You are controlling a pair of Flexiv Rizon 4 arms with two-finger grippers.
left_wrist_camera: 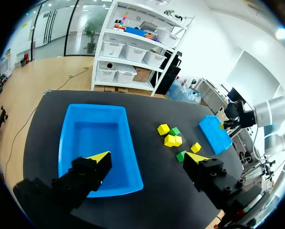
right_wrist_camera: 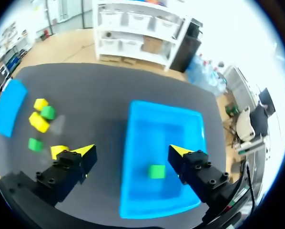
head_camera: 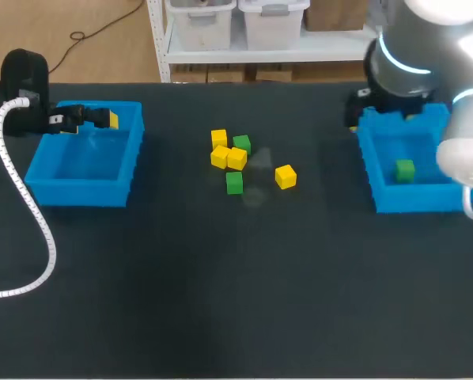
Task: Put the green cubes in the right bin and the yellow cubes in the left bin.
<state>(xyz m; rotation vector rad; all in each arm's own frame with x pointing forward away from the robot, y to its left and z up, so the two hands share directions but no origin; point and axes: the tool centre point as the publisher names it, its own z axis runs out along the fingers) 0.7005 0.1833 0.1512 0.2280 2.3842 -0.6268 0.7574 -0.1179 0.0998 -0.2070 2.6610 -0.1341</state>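
**While both pairs of jaws stand apart, one green cube (head_camera: 405, 169) lies in the right bin (head_camera: 414, 199)**

Where the left arm (head_camera: 24, 75) comes in over the worktop (head_camera: 221, 301), the left jaws hang above the far rim of the left bin (head_camera: 86, 166). They are spread wide and holding nothing. The right arm (head_camera: 414, 55) covers the far end of the right bin. The right jaws are likewise wide apart. In the right wrist view the green cube rests on the bin floor beneath the gap between them, touching neither finger and apart from all four walls.

Between the bins, well apart from both, six cubes sit mid-worktop. Four crowd together: the far yellow cube (head_camera: 219, 138), the far green cube (head_camera: 241, 144) just beside it, and the yellow pair (head_camera: 221, 157) touching each other in front. The near green cube (head_camera: 234, 183) stands just beside the pair on the near side. The lone yellow cube (head_camera: 285, 176) stands off toward the right bin, with dark worktop showing all round it.

Both bins sit near the worktop's far edge. A broad stretch of worktop separates each bin's inner wall from the cluster, and a wider one runs along the near side.
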